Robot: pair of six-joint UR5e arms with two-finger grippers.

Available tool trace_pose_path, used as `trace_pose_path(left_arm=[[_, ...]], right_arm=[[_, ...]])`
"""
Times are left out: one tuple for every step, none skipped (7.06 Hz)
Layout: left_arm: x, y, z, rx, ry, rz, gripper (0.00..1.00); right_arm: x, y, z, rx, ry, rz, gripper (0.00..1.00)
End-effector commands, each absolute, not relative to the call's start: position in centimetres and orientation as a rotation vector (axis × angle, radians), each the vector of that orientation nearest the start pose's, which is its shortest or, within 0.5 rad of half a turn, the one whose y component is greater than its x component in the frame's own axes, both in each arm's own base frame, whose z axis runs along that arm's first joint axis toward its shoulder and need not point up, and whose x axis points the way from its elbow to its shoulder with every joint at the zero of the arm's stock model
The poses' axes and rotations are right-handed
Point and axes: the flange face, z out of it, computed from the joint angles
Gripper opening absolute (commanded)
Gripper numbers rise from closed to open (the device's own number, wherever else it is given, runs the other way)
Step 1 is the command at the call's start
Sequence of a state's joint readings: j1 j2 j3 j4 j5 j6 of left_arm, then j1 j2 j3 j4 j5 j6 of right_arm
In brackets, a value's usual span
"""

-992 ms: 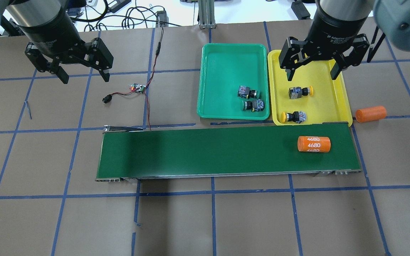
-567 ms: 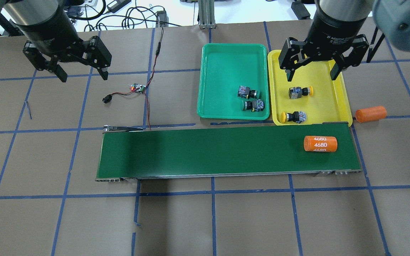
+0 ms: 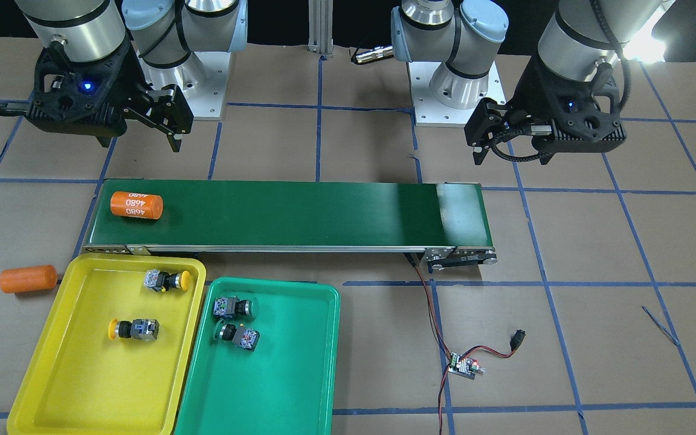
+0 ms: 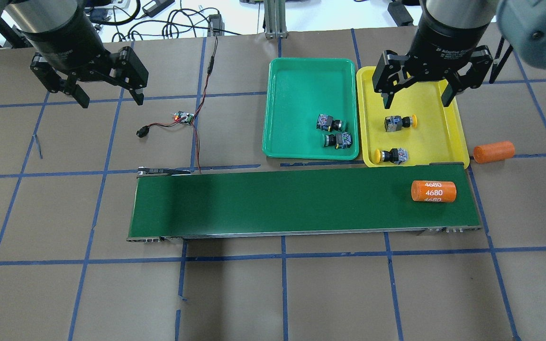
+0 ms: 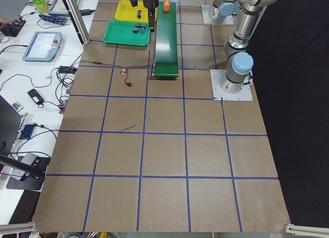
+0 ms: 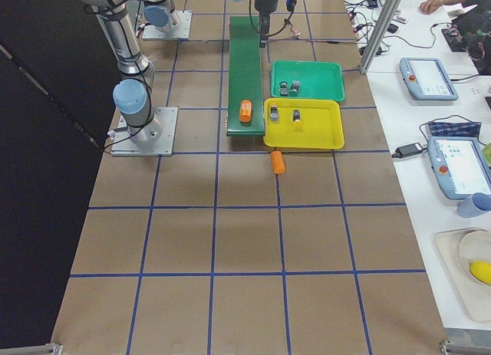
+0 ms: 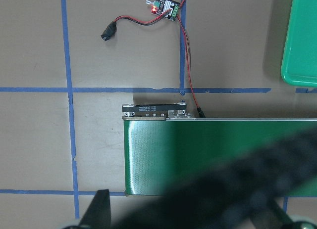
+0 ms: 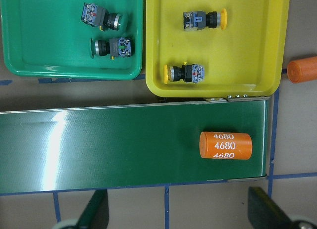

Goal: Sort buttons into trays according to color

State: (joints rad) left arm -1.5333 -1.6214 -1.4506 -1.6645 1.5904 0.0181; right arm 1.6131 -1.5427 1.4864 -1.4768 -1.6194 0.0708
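Note:
Two green buttons [image 4: 330,123] [image 4: 338,140] lie on their sides in the green tray [image 4: 301,76], near its right front corner. Two yellow buttons [image 4: 399,122] [image 4: 391,155] lie in the yellow tray [image 4: 436,137]. My right gripper [image 4: 417,100] is open and empty, held above the far part of the yellow tray. My left gripper [image 4: 111,100] is open and empty, above bare table at the far left, well away from both trays. The right wrist view shows all the buttons, the green ones [image 8: 101,17] and the yellow ones [image 8: 204,19].
A long dark-green conveyor belt [image 4: 277,201] runs across the table in front of the trays. An orange cylinder marked 4680 [image 4: 433,192] lies near its right end. A second orange cylinder [image 4: 494,152] lies on the table right of the yellow tray. A small circuit board with wires [image 4: 184,117] lies left of the green tray.
The orange cylinder on the belt has travelled to the right. The left gripper has stayed in place. Buttons and trays have not moved.

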Motion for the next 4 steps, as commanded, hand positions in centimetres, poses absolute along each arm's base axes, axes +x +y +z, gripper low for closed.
trace_pose_path(left_arm=[[-11.28,-51.43,51.19,-0.033,3.125,0.041,1.00],[-11.26,-51.40,50.96,-0.031,3.124,0.049,1.00],[-11.28,-51.44,51.12,-0.031,3.125,0.042,1.00],[-11.28,-51.44,51.13,-0.031,3.125,0.041,1.00]], right_arm=[[14.81,-49.17,50.63,0.041,3.208,0.087,1.00],[14.66,-49.19,50.60,0.040,3.223,0.094,1.00],[14.71,-49.21,50.45,0.033,3.226,0.099,1.00],[14.65,-49.22,50.38,0.033,3.225,0.102,1.00]])
